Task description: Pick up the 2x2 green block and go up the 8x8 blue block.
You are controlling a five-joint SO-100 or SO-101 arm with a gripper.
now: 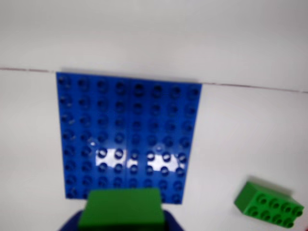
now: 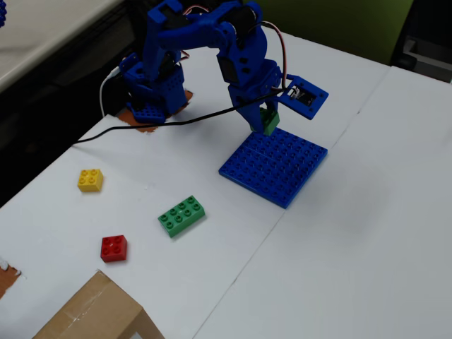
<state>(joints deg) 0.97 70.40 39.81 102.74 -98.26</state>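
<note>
White tables [image 2: 367,233] butted together before an olive-green wall [image 2: 332,21].

8x8 blue block [image 2: 277,164] studs bare; green 2x4 brick nearby.

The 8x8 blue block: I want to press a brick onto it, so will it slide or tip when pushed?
The 8x8 blue block lies flat and wide on the smooth white table, so tipping seems unlikely. Nothing visibly anchors it, so a sideways shove would probably slide it. It looks like stiff plastic, so it likely won't flex under the 2x2 green block in the gripper.

The big plate [image 2: 274,164] with rows of bumps is blue, one small brick [image 2: 269,121] is green, another [image 2: 114,248] red, another [image 2: 90,180] yellow.
</note>
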